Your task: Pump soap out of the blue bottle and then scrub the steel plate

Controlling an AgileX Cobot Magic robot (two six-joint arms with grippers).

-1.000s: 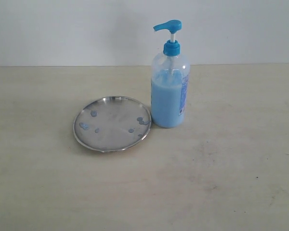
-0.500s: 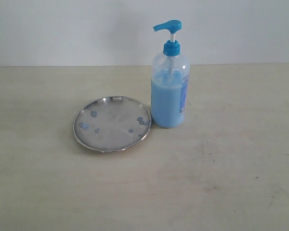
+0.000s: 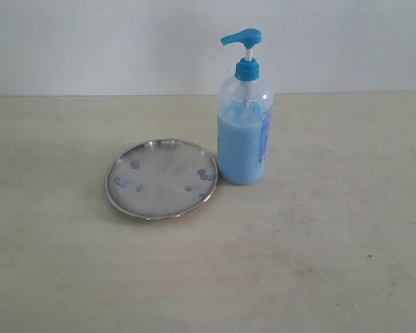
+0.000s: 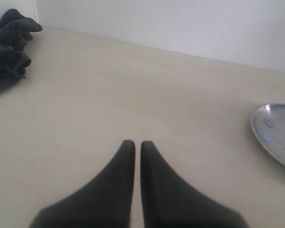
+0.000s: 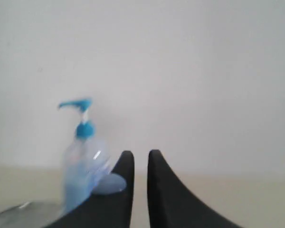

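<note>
The blue bottle [image 3: 243,139] stands upright mid-table, about half full of light blue soap, with its pump head [image 3: 243,36] raised. The steel plate [image 3: 161,178] lies flat just left of it, almost touching, and carries several small blue drops [image 3: 121,182]. Neither gripper shows in the exterior view. My left gripper [image 4: 137,143] is shut with nothing in it, well above bare table, and the plate's rim [image 4: 275,128] is off to one side. My right gripper [image 5: 141,154] is shut and empty, some way from the blurred bottle [image 5: 83,166].
A crumpled dark cloth [image 4: 9,47] lies by the wall, seen only in the left wrist view. The beige table [image 3: 319,263] ends at a white wall behind the bottle.
A small dark bit at the right edge of the exterior view has slipped out of sight. The bottle and plate have not moved.
</note>
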